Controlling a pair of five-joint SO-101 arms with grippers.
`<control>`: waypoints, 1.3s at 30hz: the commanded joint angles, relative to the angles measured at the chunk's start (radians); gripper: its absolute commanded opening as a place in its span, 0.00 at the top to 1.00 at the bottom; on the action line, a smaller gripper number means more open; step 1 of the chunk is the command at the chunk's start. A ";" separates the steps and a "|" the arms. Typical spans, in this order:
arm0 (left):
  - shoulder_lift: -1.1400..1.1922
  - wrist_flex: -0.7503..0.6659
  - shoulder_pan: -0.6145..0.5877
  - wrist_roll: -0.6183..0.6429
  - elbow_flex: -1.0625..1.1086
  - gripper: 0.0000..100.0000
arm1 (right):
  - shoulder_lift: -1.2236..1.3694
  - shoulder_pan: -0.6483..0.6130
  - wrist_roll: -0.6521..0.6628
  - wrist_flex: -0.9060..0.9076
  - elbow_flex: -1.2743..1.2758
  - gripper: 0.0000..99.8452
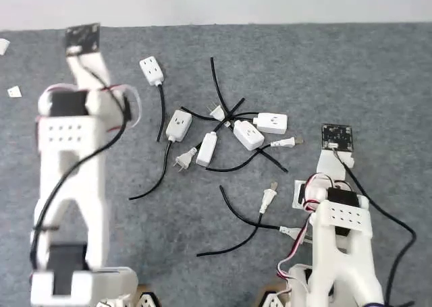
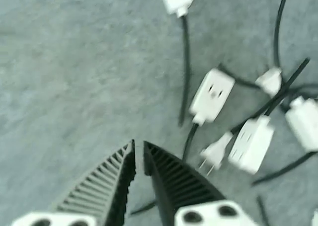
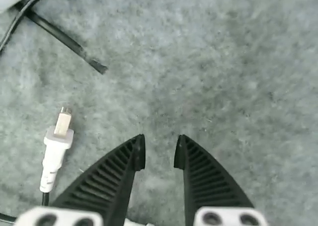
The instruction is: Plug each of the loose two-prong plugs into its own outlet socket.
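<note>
Several white outlet sockets on short black cords lie mid-table, among them one far back point(image 1: 152, 69), one left of centre point(image 1: 179, 125) and a right-hand pair point(image 1: 272, 123). Loose two-prong plugs lie around them: one at the cluster's front point(image 1: 182, 160), one to the right point(image 1: 287, 143), one nearer the front point(image 1: 268, 198). My left gripper point(image 2: 139, 147) is shut over bare carpet, short of a socket point(image 2: 212, 94) and a plug point(image 2: 213, 156). My right gripper point(image 3: 160, 141) is open and empty, low over the carpet, with a plug point(image 3: 57, 146) lying beside it.
Grey carpet point(image 1: 351, 71) covers the table. Black cords cross in a tangle point(image 1: 226, 115) at the centre, and one cord curves across the front point(image 1: 236, 233). Two small white scraps point(image 1: 13, 91) lie at the far left. A cut cord end point(image 3: 97, 67) lies ahead of the right gripper.
</note>
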 commanded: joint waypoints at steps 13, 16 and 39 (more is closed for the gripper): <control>0.815 -0.078 0.034 0.328 -0.912 0.83 | 0.013 0.019 0.018 -0.028 -0.003 0.90; 0.962 -0.074 0.037 0.330 -1.044 0.83 | 0.015 0.019 0.041 -0.038 -0.003 0.90; 1.493 -0.083 0.078 0.265 -1.466 0.85 | 0.005 -0.013 0.052 -0.048 0.017 0.90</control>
